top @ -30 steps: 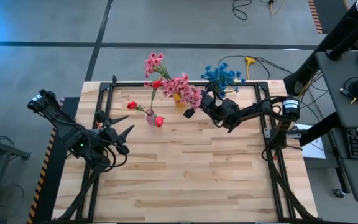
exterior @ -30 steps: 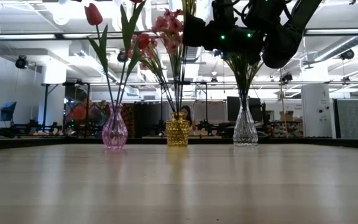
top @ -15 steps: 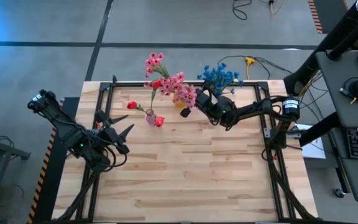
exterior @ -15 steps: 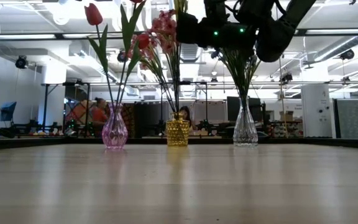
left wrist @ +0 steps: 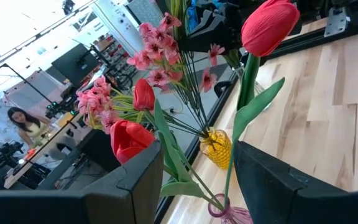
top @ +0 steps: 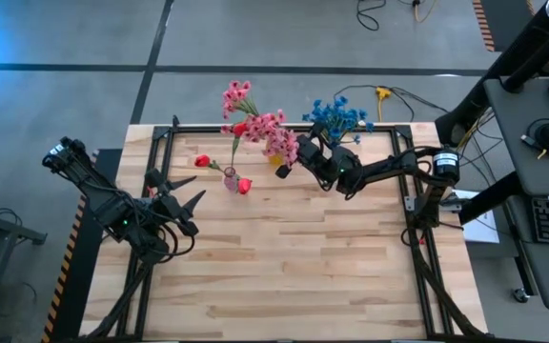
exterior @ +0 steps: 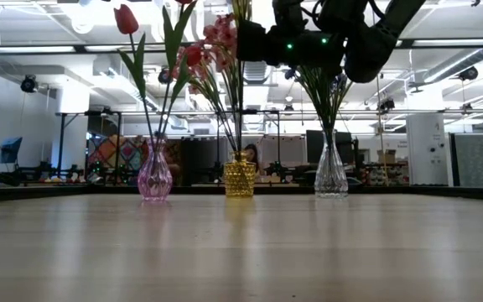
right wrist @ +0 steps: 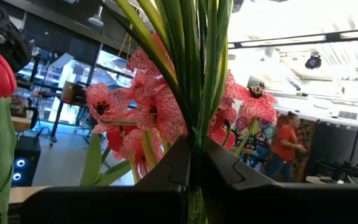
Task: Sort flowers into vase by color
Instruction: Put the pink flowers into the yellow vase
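Three vases [exterior: 239,178] stand in a row along the table's [top: 284,267] far edge, at twelve o'clock, flowers [top: 273,131] in each. The right hand [top: 287,164] hangs above the middle vase; the left hand [top: 187,191] waits at nine o'clock.

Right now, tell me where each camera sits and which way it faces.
High view: overhead, straight down on the table; both arms show.
Low view: at tabletop height, level across to three vases; the right gripper enters from above.
Left wrist view: on the left arm, past its open fingers at the red tulips.
Right wrist view: right gripper shut on green stems.
Shared: pink flowers, in all views.
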